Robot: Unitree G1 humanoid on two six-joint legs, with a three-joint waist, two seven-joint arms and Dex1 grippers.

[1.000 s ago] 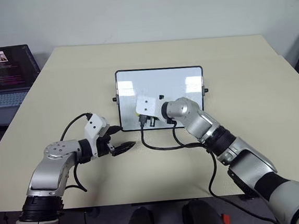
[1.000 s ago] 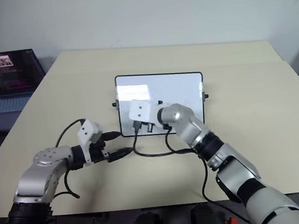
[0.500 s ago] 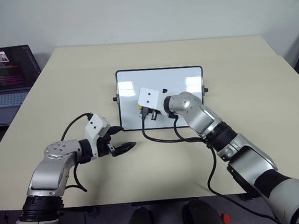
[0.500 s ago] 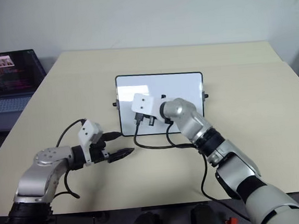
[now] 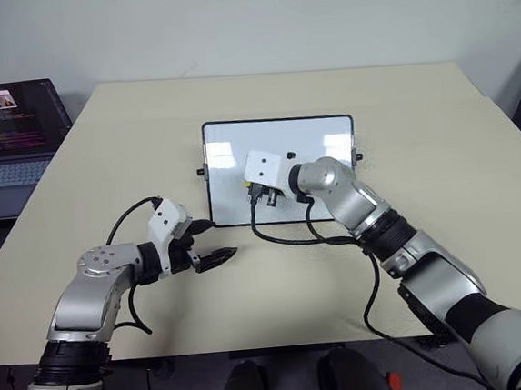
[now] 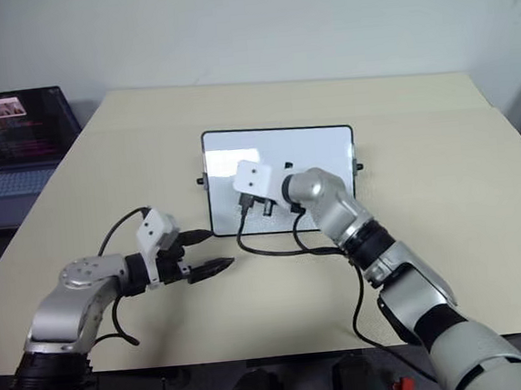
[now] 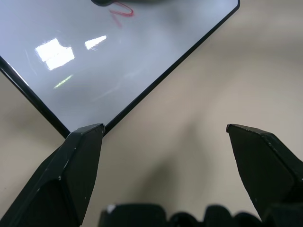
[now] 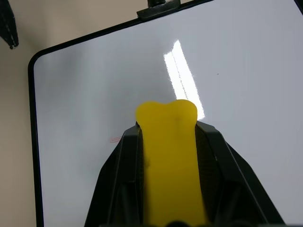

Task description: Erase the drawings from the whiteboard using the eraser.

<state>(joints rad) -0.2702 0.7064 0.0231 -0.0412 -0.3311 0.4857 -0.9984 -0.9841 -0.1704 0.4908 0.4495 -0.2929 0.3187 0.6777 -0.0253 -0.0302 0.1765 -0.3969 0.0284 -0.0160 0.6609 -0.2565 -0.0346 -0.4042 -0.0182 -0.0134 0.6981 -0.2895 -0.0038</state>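
Right pincer (image 8: 168,142) round blocky yellow eraser (image 8: 170,161) (over glossy whiteboard (image 8: 94,94))

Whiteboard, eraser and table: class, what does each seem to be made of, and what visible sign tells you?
Whiteboard: glossy coated surface, mirroring ceiling lights; thin black frame, probably plastic.
Eraser: matte yellow, rounded tip, likely foam or soft plastic, clamped in the right gripper.
Table: smooth matte beige, probably laminate; no grain shows.

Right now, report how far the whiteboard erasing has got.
Done: the eraser is picked up, clamped in the right gripper over the whiteboard. In hand: wiping the board's middle. Left: a red scribble and a faint red smear remain. The left gripper hangs open off the board's corner, empty.
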